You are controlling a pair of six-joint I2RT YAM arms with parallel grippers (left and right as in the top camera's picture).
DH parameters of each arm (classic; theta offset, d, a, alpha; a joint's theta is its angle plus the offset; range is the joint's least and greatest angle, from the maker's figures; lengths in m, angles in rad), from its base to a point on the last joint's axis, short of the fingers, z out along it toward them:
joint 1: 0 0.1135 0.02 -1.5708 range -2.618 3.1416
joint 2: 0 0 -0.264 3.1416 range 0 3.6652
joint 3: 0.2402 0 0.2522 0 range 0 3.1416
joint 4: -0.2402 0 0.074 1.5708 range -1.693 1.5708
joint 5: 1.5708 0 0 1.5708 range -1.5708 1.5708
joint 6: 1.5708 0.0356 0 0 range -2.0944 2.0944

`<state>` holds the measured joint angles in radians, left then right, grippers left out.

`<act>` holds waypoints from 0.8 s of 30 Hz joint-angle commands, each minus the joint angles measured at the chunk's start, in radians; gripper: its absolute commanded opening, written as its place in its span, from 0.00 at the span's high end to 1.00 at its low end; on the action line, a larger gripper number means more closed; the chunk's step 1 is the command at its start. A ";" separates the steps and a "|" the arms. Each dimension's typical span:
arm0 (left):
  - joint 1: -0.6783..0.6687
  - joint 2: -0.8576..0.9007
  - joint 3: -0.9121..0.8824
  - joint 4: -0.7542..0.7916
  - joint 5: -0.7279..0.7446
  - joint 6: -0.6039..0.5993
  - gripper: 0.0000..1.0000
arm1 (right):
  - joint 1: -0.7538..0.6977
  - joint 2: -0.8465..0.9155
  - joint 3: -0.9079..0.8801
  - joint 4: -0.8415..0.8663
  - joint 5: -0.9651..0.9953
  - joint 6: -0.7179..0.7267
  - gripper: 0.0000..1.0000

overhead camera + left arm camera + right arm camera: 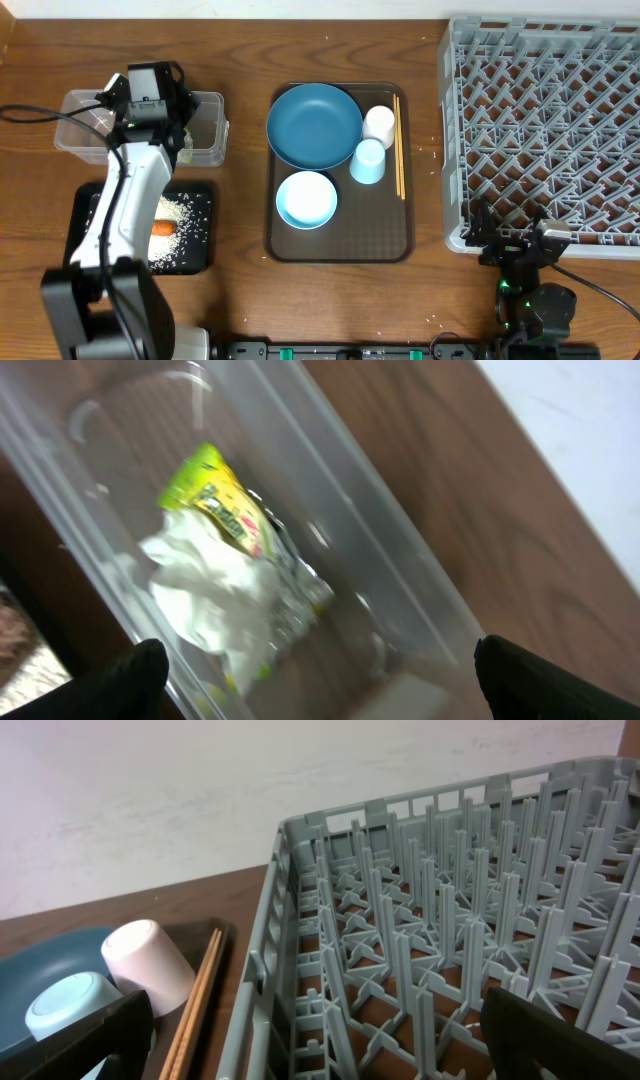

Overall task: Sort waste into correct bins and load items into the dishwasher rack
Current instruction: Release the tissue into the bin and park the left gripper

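The left fingers (pixel 140 670) are spread wide, one tip at each lower corner of the wrist view, and nothing is pinched between them. Directly below the gap, the crumpled snack wrapper (pixel 230 570) lies on the floor of the clear tub (pixel 400 590), free of both tips.

Back along that arm, toward its base, the black tray (pixel 205 195) is seen with the carrot (pixel 163 228) resting on scattered rice (pixel 183 212). Part of that tray is hidden by the arm, but a brown lump can be made out.

The right fingers (pixel 100 1040) are also spread and empty, held raised at a corner of the dishwasher rack (pixel 420 950), which fills the space ahead and to their right and holds nothing. Ahead and to their left, on the brown serving tray (pixel 340 250), the whitish cup (pixel 150 965) and the light blue cup (pixel 65 1005) are standing, with the chopsticks (pixel 200 1000) just beside the whitish cup. The dark blue dish (pixel 313 125) and the light blue bowl (pixel 306 198) are set further off to that side.

The waste sorting is judged to be still under way, with the wrapper binned, and loading has not begun. Next, the left fingers would need to be lifted clear of the tub wall. Then they would be brought over the black tray for the food left there. The chopsticks are judged the awkward pick, thin and lying flat by the tray's rim.
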<state>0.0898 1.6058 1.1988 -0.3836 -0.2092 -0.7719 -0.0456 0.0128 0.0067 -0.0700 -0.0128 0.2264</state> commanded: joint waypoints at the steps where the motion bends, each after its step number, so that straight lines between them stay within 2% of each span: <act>1: 0.004 -0.134 -0.003 -0.009 0.131 0.031 0.02 | -0.015 0.000 -0.001 -0.002 -0.011 -0.003 0.01; 5: 0.004 -0.287 -0.003 -0.103 0.233 0.031 0.02 | -0.015 0.000 -0.001 -0.002 -0.011 -0.003 0.01; 11: 0.005 -0.457 -0.003 -0.428 0.186 0.043 0.02 | -0.015 0.000 -0.001 -0.002 -0.011 -0.003 0.01; 15: 0.005 -0.481 -0.004 -0.638 0.186 0.042 0.02 | -0.015 0.000 -0.001 -0.002 -0.011 -0.003 0.01; 19: 0.005 -0.464 -0.004 -0.783 0.162 0.042 0.02 | -0.015 0.000 -0.001 -0.002 -0.011 -0.003 0.01; 24: 0.005 -0.451 -0.004 -0.812 0.066 0.042 0.02 | -0.015 0.000 -0.001 -0.002 -0.011 -0.003 0.01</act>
<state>0.0902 1.1446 1.1988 -1.1904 -0.0601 -0.7433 -0.0456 0.0132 0.0067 -0.0696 -0.0128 0.2264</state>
